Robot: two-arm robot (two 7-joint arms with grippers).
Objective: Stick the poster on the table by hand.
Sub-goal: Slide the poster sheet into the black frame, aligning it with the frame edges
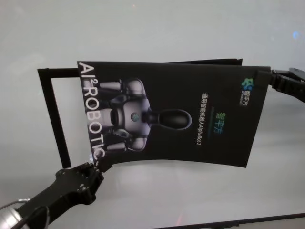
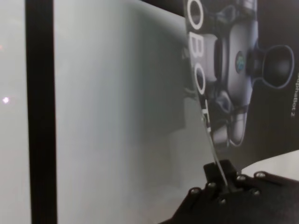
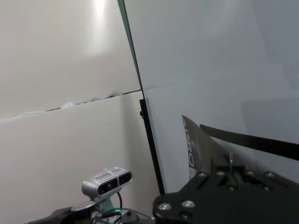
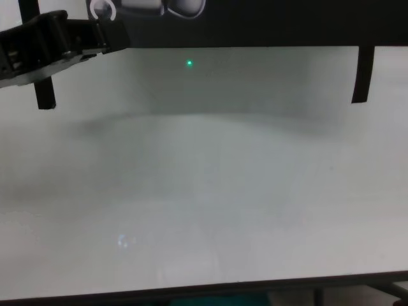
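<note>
The poster (image 1: 167, 114), a black sheet with a white-grey robot figure and white letters, hangs slightly bowed above the white table (image 1: 152, 200). At the poster's near-left corner my left gripper (image 1: 94, 166) is shut on its edge. The left wrist view shows that thin edge (image 2: 212, 144) running down into the left gripper (image 2: 225, 183). The far-right corner is pinched by my right gripper (image 1: 269, 77), which is also shut. In the right wrist view the sheet (image 3: 196, 149) enters the right gripper (image 3: 230, 169). The chest view shows the poster's lower part (image 4: 255, 25) and the left gripper (image 4: 95, 37).
Narrow black strips (image 1: 55, 112) lie on the table as a frame at the left and behind the poster. Two strip ends (image 4: 362, 73) show in the chest view. The table's dark front edge (image 4: 204, 292) runs along the near side. A camera head (image 3: 106, 183) appears in the right wrist view.
</note>
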